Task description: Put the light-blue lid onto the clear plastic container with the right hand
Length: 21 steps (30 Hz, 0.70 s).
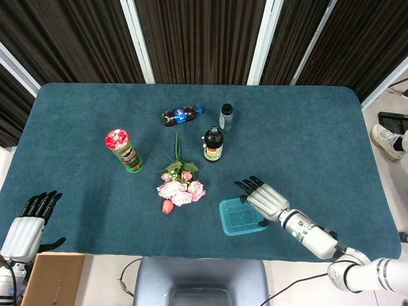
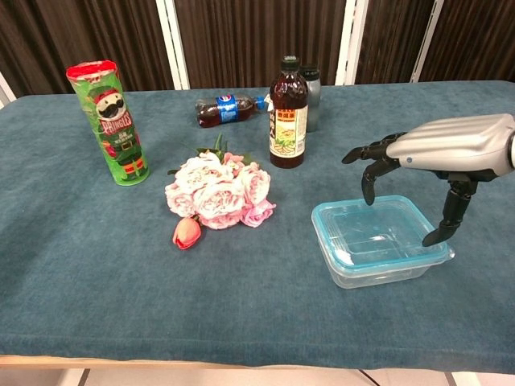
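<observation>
The light-blue lid (image 2: 378, 233) lies on top of the clear plastic container (image 2: 385, 268), seen from above as a blue square (image 1: 241, 217) near the table's front edge. My right hand (image 2: 438, 153) hovers flat over the container's far right part, fingers spread and curved down, holding nothing; its thumb reaches down beside the lid's right edge. In the head view the right hand (image 1: 262, 196) overlaps the lid's upper right corner. My left hand (image 1: 27, 226) hangs open over the table's front left corner.
A pink flower bouquet (image 2: 217, 189) lies left of the container. Behind it stand a dark sauce bottle (image 2: 287, 114) and a small grey bottle (image 1: 226, 117); a cola bottle (image 2: 225, 109) lies flat. A green chips can (image 2: 110, 125) stands at the left.
</observation>
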Tool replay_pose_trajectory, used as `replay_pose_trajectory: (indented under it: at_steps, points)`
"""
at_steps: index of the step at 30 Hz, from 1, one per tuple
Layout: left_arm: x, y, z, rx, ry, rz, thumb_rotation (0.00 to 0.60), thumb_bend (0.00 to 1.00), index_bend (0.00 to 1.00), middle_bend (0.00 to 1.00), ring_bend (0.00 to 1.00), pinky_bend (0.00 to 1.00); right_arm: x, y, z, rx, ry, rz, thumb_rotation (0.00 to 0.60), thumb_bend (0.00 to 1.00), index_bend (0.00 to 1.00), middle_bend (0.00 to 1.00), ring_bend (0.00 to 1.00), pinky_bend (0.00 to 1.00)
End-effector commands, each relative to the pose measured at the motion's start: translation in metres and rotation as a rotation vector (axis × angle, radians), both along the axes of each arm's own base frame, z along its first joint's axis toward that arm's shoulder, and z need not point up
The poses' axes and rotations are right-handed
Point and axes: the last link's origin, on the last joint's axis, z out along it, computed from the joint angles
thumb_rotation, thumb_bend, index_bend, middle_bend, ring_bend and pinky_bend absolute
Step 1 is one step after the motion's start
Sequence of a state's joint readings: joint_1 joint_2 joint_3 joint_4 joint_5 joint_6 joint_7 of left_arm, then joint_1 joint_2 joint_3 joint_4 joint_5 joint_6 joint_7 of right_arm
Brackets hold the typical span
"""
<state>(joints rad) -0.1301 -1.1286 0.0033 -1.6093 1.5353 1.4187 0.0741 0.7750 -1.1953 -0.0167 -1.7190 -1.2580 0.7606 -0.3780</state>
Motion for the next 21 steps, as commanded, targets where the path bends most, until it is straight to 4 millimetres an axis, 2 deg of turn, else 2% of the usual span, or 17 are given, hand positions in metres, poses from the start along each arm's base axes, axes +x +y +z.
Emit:
replay_pose_trajectory:
  at_steps: [1, 21]
  points:
    - [0.0001, 0.0002, -0.0002, -0.001, 0.0, 0.0, 0.6, 0.44, 0.0, 0.04, 0.04, 0.1, -0.0002, -0.0002, -0.0015, 0.001, 0.005, 0.004, 0.6, 0.19, 0.45, 0.1, 0.0, 0.0]
    - [0.0005, 0.0003, -0.0008, -0.006, -0.001, -0.004, 0.6, 0.44, 0.0, 0.04, 0.04, 0.1, -0.0024, 0.0021, -0.0068, 0.007, 0.04, 0.005, 0.6, 0.19, 0.45, 0.1, 0.0, 0.0]
